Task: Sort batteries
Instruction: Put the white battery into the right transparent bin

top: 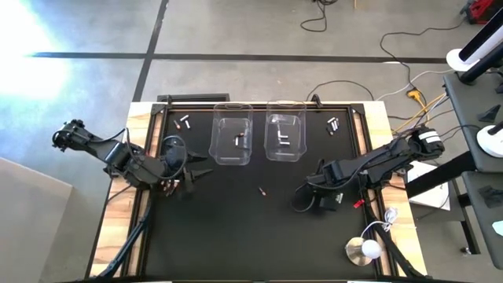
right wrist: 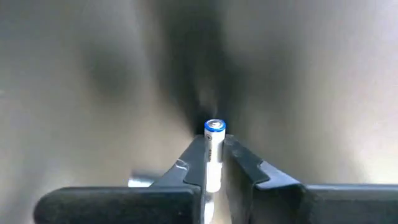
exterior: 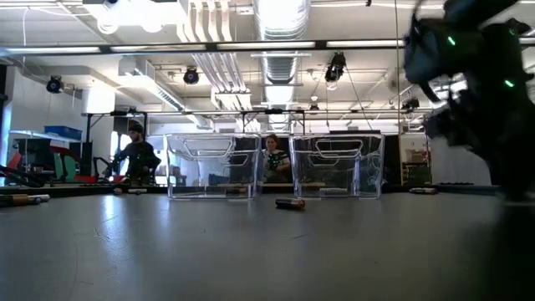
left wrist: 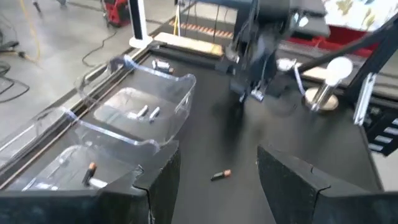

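My right gripper (top: 317,196) stands at the mat's right side, pointing down, shut on a silvery-white battery (right wrist: 214,152). My left gripper (left wrist: 217,186) hangs open above the mat's left side, nothing between its fingers. A dark battery with a copper end (top: 262,191) lies on its side mid-mat, also seen from the left wrist as the battery (left wrist: 221,175) and low as the battery (exterior: 290,202). Two clear bins, left (top: 216,149) and right (top: 271,153), stand at the far centre with a few batteries inside. My right gripper pinches the silvery battery by its long sides (right wrist: 214,163) between its two fingertips. The fingers come from above, pointing down. The battery's blue-ringed end (right wrist: 215,127) sticks out past the fingertips. Whether the battery rests on the mat or is lifted, I cannot tell.
Loose batteries lie at the far left (top: 186,122), the far right (top: 333,123) and beside my left arm (top: 169,186). Another silvery piece (right wrist: 140,180) shows behind one right finger. A white ball lamp (top: 365,250) stands at the near right. People show in the room beyond the bins.
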You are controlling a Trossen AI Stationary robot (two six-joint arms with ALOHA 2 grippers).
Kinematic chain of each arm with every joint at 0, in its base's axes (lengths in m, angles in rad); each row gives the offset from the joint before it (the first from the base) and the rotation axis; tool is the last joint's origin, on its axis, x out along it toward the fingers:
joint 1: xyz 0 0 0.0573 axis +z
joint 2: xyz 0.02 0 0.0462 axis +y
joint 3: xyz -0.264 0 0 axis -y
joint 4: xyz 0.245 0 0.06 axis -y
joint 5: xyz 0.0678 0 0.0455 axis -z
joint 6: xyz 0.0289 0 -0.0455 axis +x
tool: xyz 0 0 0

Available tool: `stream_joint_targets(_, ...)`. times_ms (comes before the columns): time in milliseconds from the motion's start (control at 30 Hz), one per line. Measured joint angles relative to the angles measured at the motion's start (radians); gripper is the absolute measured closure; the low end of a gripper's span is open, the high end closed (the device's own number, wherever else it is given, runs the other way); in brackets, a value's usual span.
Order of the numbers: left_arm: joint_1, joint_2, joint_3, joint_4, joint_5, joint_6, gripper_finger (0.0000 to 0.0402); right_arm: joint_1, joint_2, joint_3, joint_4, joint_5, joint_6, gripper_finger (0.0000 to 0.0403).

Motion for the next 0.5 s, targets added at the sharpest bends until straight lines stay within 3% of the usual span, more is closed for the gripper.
stream_joint_targets(267,0.001,0.014,0.000,-0.010,-0.003,0.013,0.0212,-0.005,-0.012,0.340,-0.025,0.005,-0.088,0.0383)
stream_joint_targets(500,0.002,0.027,0.000,0.051,-0.007,0.065,0.0212,-0.108,0.070,0.665,0.026,0.128,-0.115,0.0383)
